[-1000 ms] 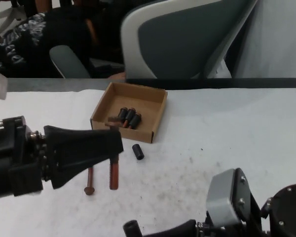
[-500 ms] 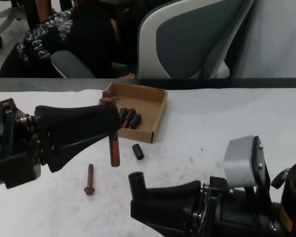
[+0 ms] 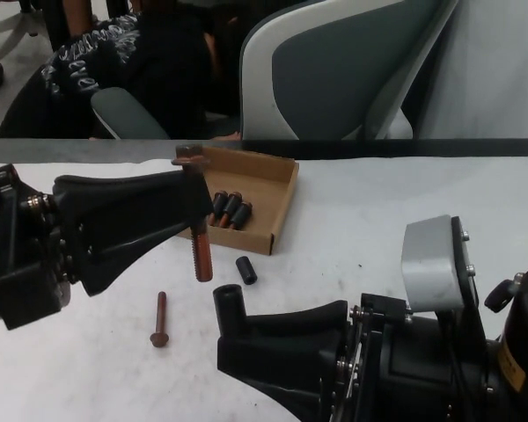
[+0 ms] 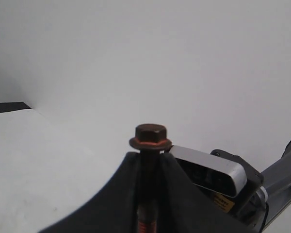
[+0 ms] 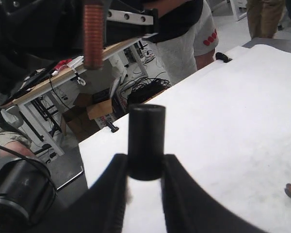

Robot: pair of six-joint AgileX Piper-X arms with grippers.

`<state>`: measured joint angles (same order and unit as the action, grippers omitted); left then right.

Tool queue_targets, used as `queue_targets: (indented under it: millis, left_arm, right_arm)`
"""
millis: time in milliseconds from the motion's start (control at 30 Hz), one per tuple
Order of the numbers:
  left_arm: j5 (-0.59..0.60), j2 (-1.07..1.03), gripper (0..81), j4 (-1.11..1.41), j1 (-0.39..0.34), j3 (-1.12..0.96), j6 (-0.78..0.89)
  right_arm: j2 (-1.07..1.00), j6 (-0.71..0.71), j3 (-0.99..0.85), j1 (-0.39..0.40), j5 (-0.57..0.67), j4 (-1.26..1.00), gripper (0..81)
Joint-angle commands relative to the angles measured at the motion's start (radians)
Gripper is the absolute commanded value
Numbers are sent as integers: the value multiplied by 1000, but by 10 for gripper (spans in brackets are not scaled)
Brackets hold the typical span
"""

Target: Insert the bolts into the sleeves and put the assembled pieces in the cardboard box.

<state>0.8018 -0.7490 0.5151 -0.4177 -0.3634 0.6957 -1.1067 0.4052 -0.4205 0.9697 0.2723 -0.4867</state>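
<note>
- Step in hand: joining one bolt to one sleeve in the air, in front of the cardboard box (image 3: 226, 231).
- The left gripper (image 3: 196, 207) holds a bolt (image 3: 201, 257) upright, head up and thread down. Its jaws are clamped on the shank just under the head.
- The right gripper (image 3: 233, 327) has its jaws closed round a sleeve (image 3: 229, 303), upright with the bore facing up. The sleeve sits lower than the bolt tip, near it but apart; nothing has entered yet.
- Next move, by my reading: bring the tip over the bore, line up the two axes, then lower. From the right wrist the thread hangs off to one side of the sleeve, so a sideways correction looks needed first.
- Materials: the bolt is coppery-brown metal with a flanged hex head and ridged thread. The sleeve is a matt black plain tube.
- The box is brown card with an open top. Three assembled pieces (image 3: 229, 209) lie inside, side by side.
- On the white, speckled bench (image 3: 405, 229), a loose sleeve (image 3: 246, 269) lies just before the box. A spare bolt (image 3: 160, 318) lies flat nearer the left arm.
</note>
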Motion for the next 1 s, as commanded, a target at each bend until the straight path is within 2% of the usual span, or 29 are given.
queue_targets:
  millis: [0,167,967]
  left_arm:
    - [-15,11,8,50,-3,0,-15]
    - [-15,11,8,50,-3,0,-15]
    - [2,11,8,50,-3,0,-15]
  right_arm:
    - [2,-4,-13,-3,34,-28,2]
    - [2,0,-22,-3,65,-28,2]
    - [2,-7,-80,-3,70,-28,2]
